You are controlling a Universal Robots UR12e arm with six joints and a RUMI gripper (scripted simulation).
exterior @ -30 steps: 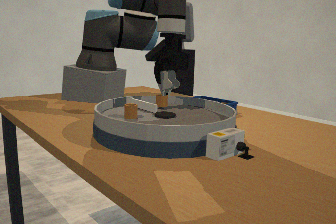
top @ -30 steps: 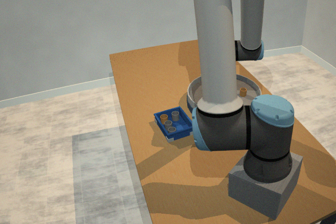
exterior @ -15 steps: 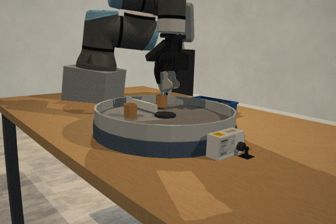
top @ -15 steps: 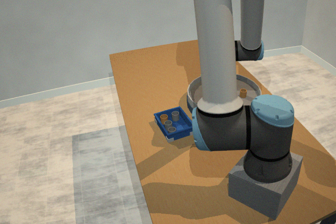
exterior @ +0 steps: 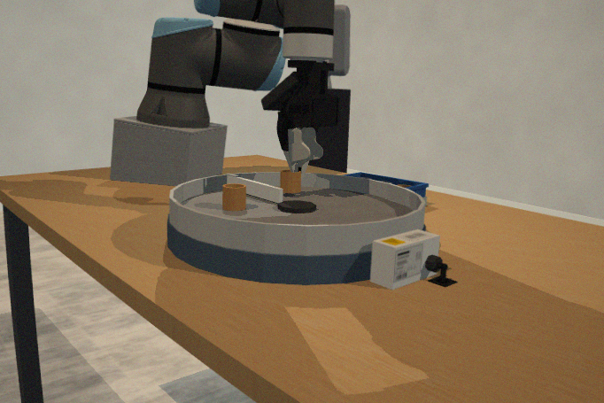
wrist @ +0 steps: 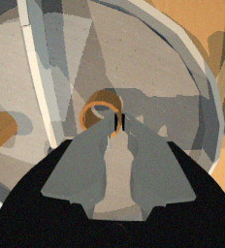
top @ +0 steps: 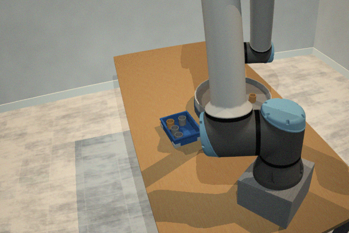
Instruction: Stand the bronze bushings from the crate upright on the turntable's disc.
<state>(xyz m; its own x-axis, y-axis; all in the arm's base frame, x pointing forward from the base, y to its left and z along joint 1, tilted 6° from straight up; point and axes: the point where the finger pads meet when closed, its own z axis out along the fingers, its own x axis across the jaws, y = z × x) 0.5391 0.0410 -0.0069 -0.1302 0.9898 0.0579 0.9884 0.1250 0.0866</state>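
My gripper [exterior: 298, 170] [wrist: 119, 114] is shut on the wall of a bronze bushing [exterior: 290, 182] [wrist: 105, 96]. This bushing is upright, low over the turntable's disc [exterior: 346, 210] [wrist: 158, 63]; a small gap below it seems to show. It is off the dark hub [exterior: 296, 206]. Another bronze bushing [top: 252, 98] [exterior: 234, 197] [wrist: 4, 126] stands upright on the disc, across the white bar. The blue crate [top: 184, 141] [exterior: 420, 188] holds a bronze bushing [top: 170, 123] and three steel bushings [top: 181, 120] [top: 174, 129] [top: 178, 134]. The arm hides the gripper in the top view.
A raised rim [exterior: 292, 237] [wrist: 212, 92] surrounds the disc. A white bar [exterior: 258, 189] [wrist: 40, 89] runs over the disc from near the hub to the rim, between the two bushings. A white box [exterior: 405, 259] and a small black fitting [exterior: 433, 263] are beside the turntable.
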